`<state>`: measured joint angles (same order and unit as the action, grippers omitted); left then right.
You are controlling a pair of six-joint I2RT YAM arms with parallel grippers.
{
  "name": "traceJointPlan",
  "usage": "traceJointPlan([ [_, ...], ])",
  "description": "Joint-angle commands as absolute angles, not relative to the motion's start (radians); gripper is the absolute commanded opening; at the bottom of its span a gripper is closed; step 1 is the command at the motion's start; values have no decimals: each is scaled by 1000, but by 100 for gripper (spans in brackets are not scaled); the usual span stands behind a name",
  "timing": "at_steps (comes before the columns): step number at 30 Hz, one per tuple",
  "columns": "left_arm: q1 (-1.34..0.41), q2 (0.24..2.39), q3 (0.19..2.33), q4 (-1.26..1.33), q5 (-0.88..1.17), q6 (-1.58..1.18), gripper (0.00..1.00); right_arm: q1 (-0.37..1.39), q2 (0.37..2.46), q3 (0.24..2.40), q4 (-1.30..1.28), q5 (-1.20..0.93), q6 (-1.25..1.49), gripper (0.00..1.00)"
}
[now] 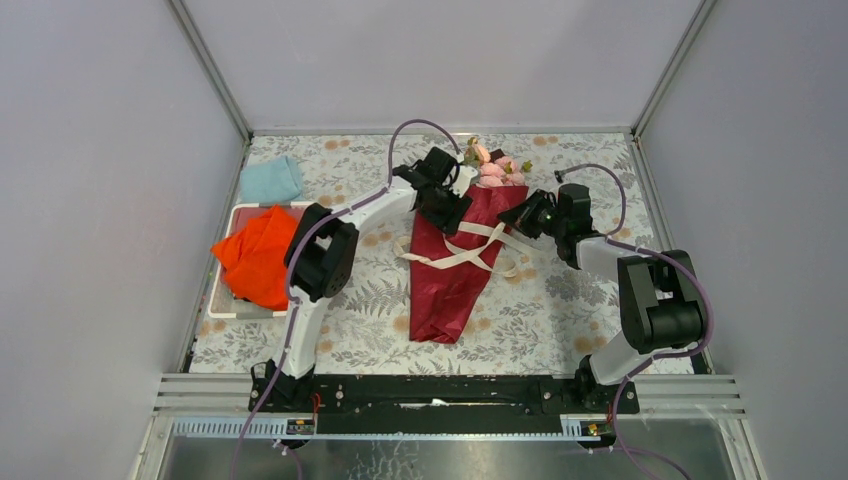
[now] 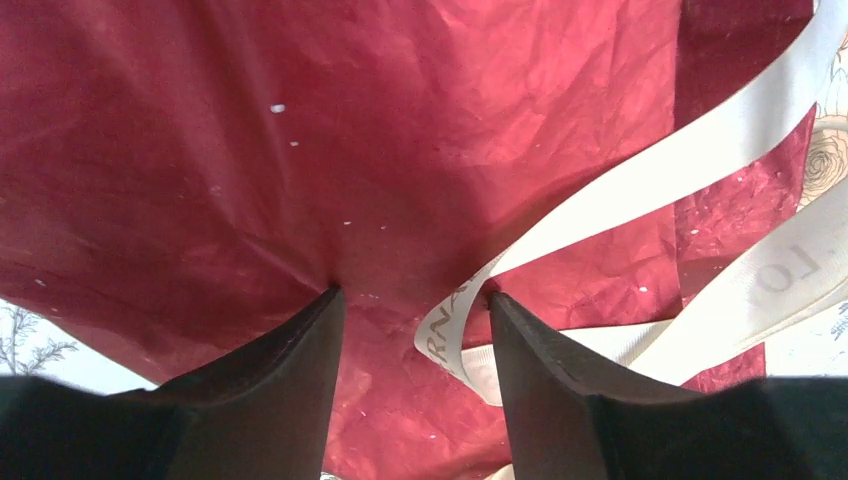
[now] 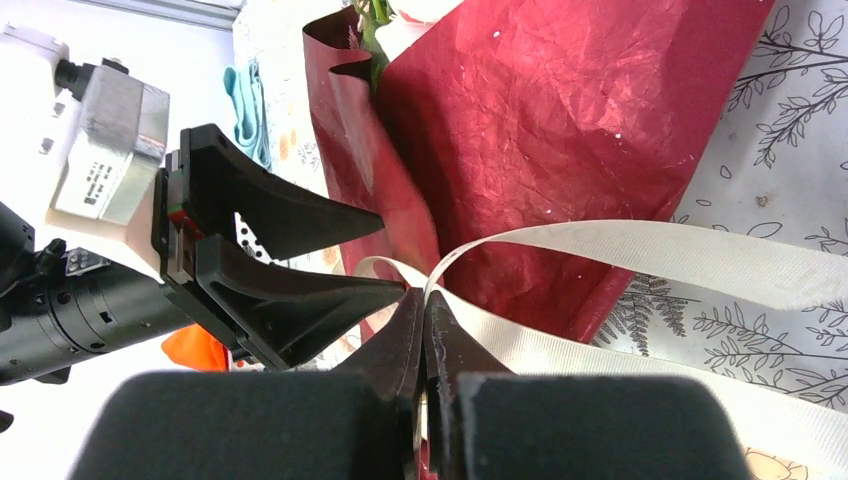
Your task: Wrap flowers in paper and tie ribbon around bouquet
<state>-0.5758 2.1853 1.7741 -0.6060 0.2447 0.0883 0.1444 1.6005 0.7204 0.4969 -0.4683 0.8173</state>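
**Two grippers at one ribbon**

One bouquet [image 1: 452,270] is lying at the middle of the table [image 1: 560,320], its point facing the arms and its roses [image 1: 492,168] showing at the far, wide end; the paper [image 1: 440,305] is wrapping the stems in a cone; the ribbon [image 1: 470,250] is crossing the cone about halfway along, its loose ends trailing onto the table on both sides. The left gripper [image 2: 410,295] is reaching over the cone's upper left part; its fingers [image 2: 290,370] are standing apart, tips pressing into the paper and gripping nothing; a loop of ribbon is resting against the inner side of one finger. The right gripper [image 3: 425,295] is coming in from the right, jaws together and pinching one strand of the ribbon, lifted to the right of the crossing, its tips about a hand's width to the right of the left gripper's and higher. An orange cloth [image 1: 255,255] is sitting on a white tray [image 1: 225,312] at the left edge; a blue cloth [image 1: 272,180] is lying beyond it.
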Motion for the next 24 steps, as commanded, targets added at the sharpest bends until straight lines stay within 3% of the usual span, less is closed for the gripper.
traceJointPlan([
  [1,-586,2171,1758,-615,252,105,57,169,1561,772,483,-452,770,0],
  [3,-587,2177,1756,-621,255,110,45,179,1566,779,485,-452,768,0],
  [4,-588,2180,1757,-626,263,109,35,185,1570,784,484,-454,767,0],
  [5,-588,2179,1759,-630,271,108,18,191,1572,791,486,-456,765,0],
  [7,-588,2168,1764,-632,295,104,0,215,1571,805,491,-453,750,0],
  [18,-495,2025,1867,-582,578,-78,0,279,1700,907,579,-461,778,0],
  [24,-495,2010,1990,-681,705,-87,0,279,1804,962,542,-492,742,0],
])
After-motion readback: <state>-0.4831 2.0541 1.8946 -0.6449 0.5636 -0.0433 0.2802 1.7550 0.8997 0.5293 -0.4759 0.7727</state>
